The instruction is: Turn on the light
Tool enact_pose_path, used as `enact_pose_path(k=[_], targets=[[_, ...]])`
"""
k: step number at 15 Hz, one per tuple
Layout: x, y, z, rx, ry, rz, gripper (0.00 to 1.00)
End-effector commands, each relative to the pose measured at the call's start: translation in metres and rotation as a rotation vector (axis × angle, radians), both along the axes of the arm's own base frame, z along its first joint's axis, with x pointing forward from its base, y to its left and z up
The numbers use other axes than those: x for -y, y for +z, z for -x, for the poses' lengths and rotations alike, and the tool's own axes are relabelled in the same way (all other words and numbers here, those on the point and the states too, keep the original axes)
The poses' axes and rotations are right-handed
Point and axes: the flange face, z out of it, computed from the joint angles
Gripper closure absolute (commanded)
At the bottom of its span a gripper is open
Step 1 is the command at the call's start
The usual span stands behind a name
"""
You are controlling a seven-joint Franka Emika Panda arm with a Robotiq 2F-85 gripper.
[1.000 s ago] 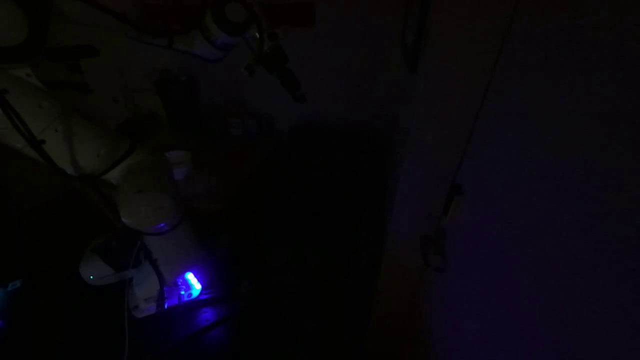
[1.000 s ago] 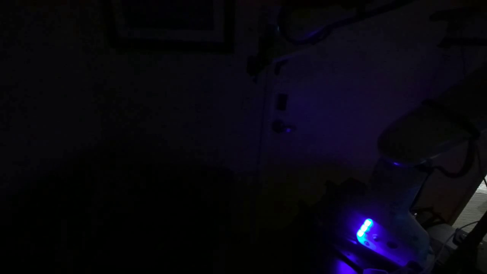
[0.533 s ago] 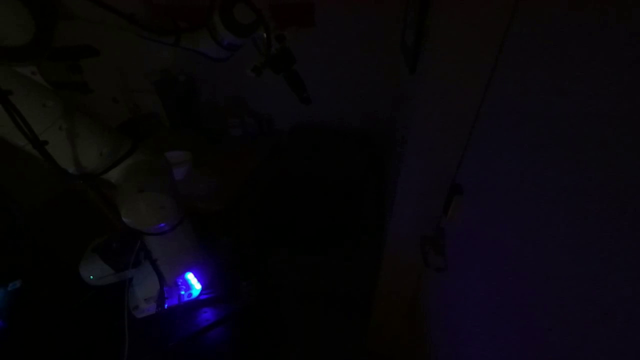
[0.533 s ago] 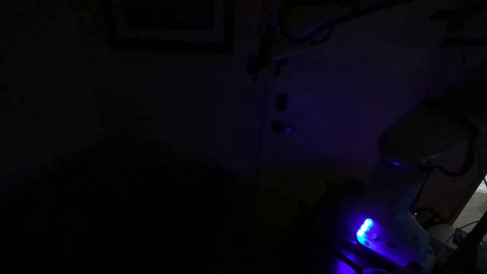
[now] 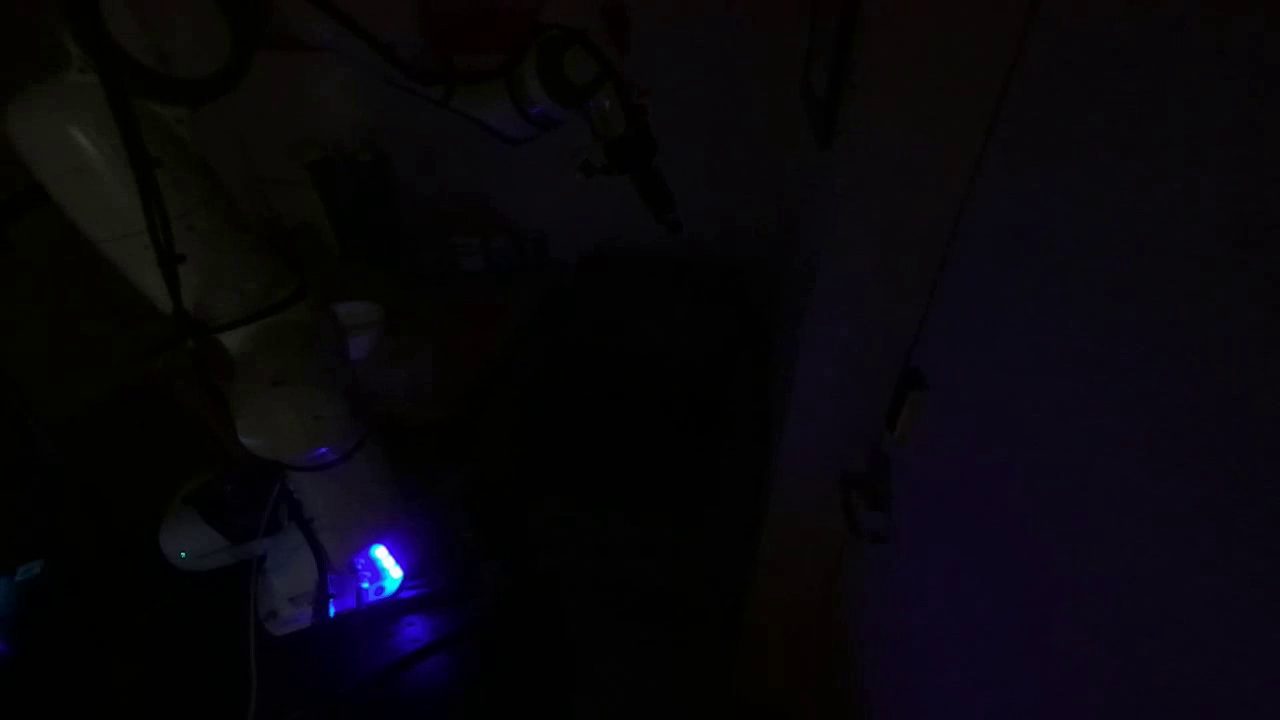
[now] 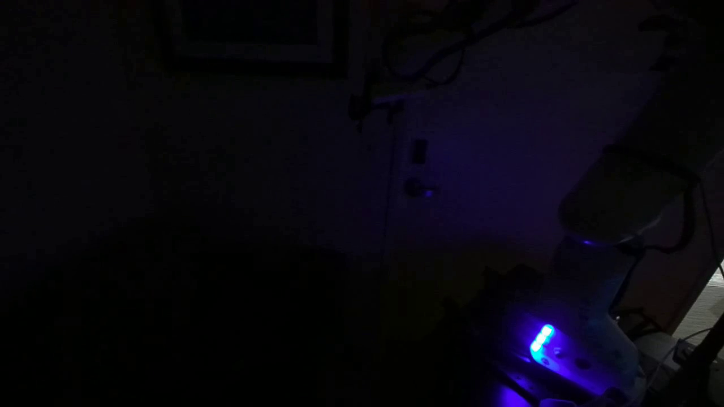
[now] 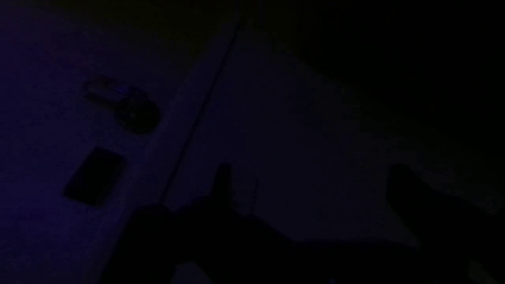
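The gripper is outlined in black in the wrist view, its fingers spread well apart, with the wall framed between them. Beside one finger a thin dark line is shown on the wall; the place of the light switch cannot be told in such gloom, nor whether this line belongs to it. Contact with the wall cannot be judged. Below the gripper, in an exterior view, a black plate is set on the door, with the handle just under it. Higher than the gripper and to its side, a picture frame is hung on the wall. Farther off, well below the gripper, the base is lit by blue lamps in both exterior views, and the dark bench is tinged blue. Past the base a pale lit patch is seen; the room is otherwise sunk in near darkness.
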Motion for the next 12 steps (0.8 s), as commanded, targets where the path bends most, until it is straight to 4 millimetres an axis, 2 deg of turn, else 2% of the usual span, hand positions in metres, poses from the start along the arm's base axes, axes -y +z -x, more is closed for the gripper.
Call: enact_pose_path(k=[1, 5, 8, 10, 11, 12], targets=[[0.026, -0.022, -0.065, 0.015, -0.103, -0.011, 0.00], [0.057, -0.034, -0.110, 0.017, -0.211, -0.049, 0.00], [0.071, -0.037, -0.133, 0.033, -0.255, -0.059, 0.00], [0.077, -0.040, -0.142, 0.032, -0.272, -0.062, 0.00], [0.073, -0.041, -0.141, -0.005, -0.240, -0.087, 0.00], [0.078, -0.044, -0.135, 0.021, -0.241, -0.067, 0.00]])
